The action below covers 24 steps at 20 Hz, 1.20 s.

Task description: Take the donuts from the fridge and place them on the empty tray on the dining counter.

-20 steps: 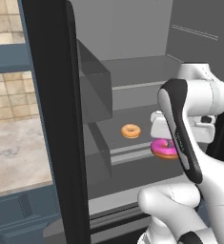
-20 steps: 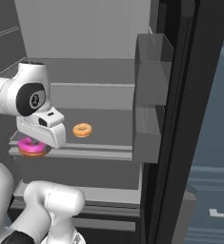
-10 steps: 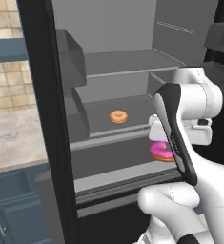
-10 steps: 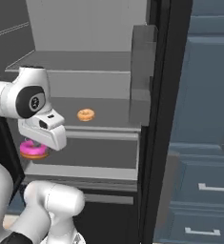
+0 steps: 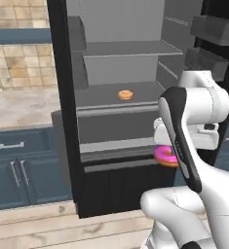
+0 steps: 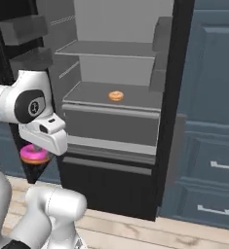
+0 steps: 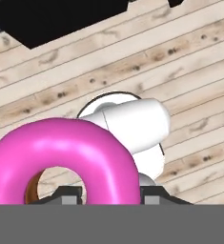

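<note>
The pink-frosted donut (image 5: 165,155) (image 6: 34,155) hangs under my gripper (image 6: 36,149), which is shut on it, out in front of the open fridge (image 5: 117,73) (image 6: 117,68) at the height of its lower drawer. Seen from the hand, that donut (image 7: 61,152) lies large between the fingertips (image 7: 71,192) over the wooden floor. The orange-glazed donut (image 5: 125,94) (image 6: 116,96) lies alone on the grey middle shelf inside the fridge. In the left base view my forearm covers most of the gripper. The tray and the dining counter are out of view.
Blue lower cabinets (image 5: 18,168) with a marble top (image 5: 16,107) stand left of the fridge, and tall blue cabinets (image 6: 213,146) right of it. The open fridge door with grey bins (image 5: 214,29) (image 6: 23,30) stands close beside my arm. Wooden floor (image 7: 180,71) lies below.
The whole picture has shifted: the base has backed away from the fridge, so more of it and the floor show. The pink donut stays in my gripper, now outside the shelves.
</note>
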Available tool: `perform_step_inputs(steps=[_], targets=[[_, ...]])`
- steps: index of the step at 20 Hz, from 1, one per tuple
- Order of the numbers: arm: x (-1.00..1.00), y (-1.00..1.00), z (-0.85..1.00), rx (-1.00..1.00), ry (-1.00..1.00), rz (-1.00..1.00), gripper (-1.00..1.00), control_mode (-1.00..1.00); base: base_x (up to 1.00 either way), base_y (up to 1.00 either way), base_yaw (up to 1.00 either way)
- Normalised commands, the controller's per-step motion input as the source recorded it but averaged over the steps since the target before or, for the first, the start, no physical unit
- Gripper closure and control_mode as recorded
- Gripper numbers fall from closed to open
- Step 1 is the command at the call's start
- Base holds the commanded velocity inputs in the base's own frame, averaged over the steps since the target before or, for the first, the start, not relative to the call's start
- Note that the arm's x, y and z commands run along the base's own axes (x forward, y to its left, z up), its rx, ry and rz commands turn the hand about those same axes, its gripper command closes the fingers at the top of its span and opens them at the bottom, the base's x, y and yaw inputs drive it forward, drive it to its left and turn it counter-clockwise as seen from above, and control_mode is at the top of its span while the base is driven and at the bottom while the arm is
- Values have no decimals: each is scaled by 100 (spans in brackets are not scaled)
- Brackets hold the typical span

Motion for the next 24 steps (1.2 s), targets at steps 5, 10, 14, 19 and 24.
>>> perform_step_inputs(steps=[5, 10, 14, 19, 24], targets=[[0, 0, 0, 0, 0, 0, 100, 100, -59, 0, 78], [0, 0, 0, 0, 0, 0, 100, 100, -43, 0, 82], [0, 0, 0, 0, 0, 0, 100, 100, -12, 0, 81], [0, 0, 0, 0, 0, 0, 100, 100, -6, 0, 80], [0, 0, 0, 0, 0, 0, 100, 100, 0, 0, 78]])
